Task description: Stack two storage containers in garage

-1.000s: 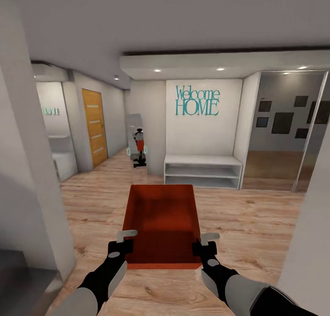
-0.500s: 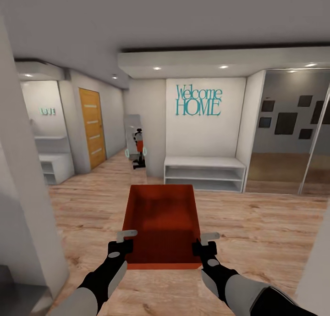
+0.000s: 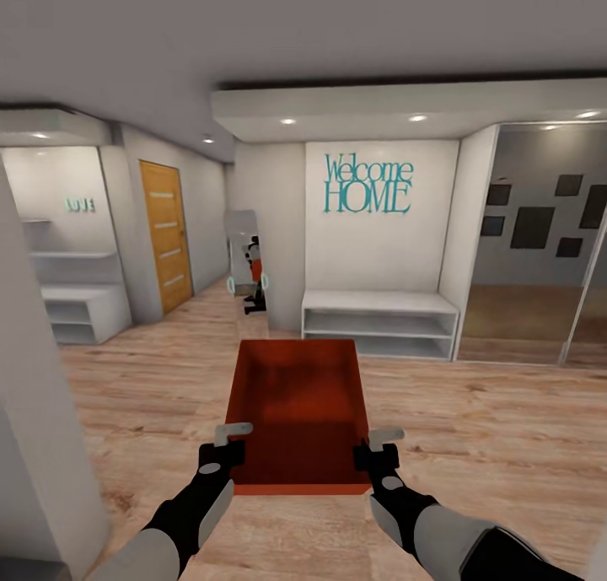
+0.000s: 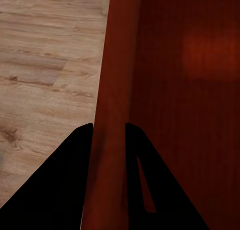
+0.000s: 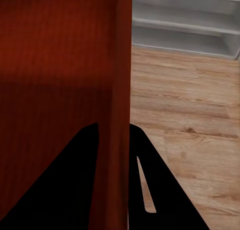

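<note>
Right now one orange-red storage container (image 3: pixel 295 412) is carried out in front over the light wood plank floor (image 3: pixel 489 429), open side up. Both jaws pinch it: the left gripper (image 3: pixel 221 454) bites the left wall, one finger (image 4: pixel 60 190) outside and one inside, and the right gripper (image 3: pixel 377 456) clamps the right wall likewise (seen close in the wrist views). Ahead stand a white shelf bench (image 3: pixel 379 321), teal "Welcome HOME" lettering (image 3: pixel 368 185) and an orange wooden door (image 3: pixel 165 235).

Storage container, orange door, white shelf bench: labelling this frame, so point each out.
storage container (image 3: pixel 295 412), head view, inside bottom.
orange door (image 3: pixel 165 235), head view, panel middle.
white shelf bench (image 3: pixel 379 301), head view, top board.
</note>
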Robot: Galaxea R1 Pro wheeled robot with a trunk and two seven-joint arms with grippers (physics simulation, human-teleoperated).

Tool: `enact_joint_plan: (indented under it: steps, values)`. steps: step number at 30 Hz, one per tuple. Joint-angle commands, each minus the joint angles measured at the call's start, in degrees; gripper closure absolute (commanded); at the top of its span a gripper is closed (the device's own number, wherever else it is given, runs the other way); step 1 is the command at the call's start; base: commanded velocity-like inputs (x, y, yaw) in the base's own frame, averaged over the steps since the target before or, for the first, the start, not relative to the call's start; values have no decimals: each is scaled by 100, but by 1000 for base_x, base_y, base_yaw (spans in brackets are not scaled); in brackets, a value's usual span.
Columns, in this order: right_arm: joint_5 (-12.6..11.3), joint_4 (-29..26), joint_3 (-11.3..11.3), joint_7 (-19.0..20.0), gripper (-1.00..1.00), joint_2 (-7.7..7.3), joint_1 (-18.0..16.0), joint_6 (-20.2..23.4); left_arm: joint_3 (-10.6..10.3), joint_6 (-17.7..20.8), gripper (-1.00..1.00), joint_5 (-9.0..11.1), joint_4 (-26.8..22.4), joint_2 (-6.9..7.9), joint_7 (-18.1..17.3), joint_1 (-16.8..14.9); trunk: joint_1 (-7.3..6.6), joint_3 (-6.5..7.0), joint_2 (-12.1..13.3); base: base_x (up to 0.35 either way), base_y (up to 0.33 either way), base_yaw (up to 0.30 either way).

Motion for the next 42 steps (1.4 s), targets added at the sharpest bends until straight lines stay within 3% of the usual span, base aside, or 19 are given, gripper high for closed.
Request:
enact_joint_plan:
  steps: [1,9,26,37,38,42]
  values:
    - [28,-3,-277,112,100,0,-2,22,482,-35,100,-38,-34,8,54,-8,5,-9,-8,322,0,0]
    - [22,-3,-277,112,100,3,-2,26,482,-35,100,-38,-34,8,54,-8,5,-9,-8,322,0,40]
    - [23,-3,-278,112,100,3,-2,26,480,-38,100,-38,-34,8,54,-8,5,-9,-8,322,0,254]
    - [31,-3,-277,112,100,3,-2,26,482,-39,100,-38,-34,8,54,-8,5,-9,-8,322,0,29]
    - [-17,5,21,19,100,15,-2,16,-14,-6,100,87,-10,40,64,-5,5,-10,-8,0,0,0]
    - [-424,10,442,7,100,28,-2,-29,-200,-25,100,248,-8,109,73,-2,5,-10,-8,0,0,0]
